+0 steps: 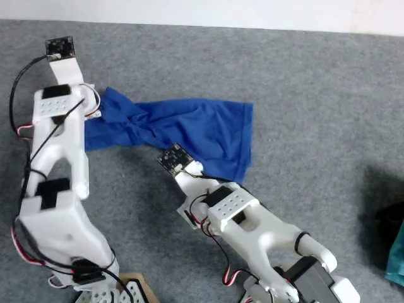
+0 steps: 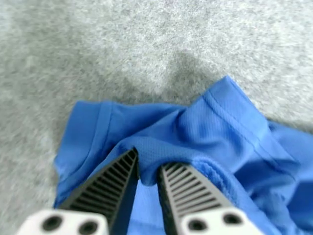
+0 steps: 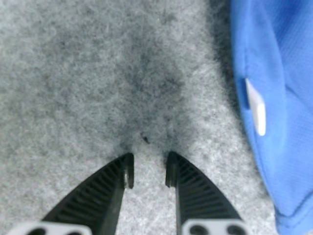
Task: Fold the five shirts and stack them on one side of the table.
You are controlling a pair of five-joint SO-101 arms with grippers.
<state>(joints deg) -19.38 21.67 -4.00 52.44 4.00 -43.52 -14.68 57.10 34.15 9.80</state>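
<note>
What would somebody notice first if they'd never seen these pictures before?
The bright blue shirt stands out most, lying twisted and crumpled on the grey table. The left claw pinches a fold of it at one end. The right claw hangs slightly open over bare table, just beside the shirt's edge.

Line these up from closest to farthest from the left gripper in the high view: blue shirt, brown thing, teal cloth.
1. The blue shirt: pinched in the left gripper itself.
2. The brown thing: down at the bottom edge.
3. The teal cloth: way over at the right edge.
</note>
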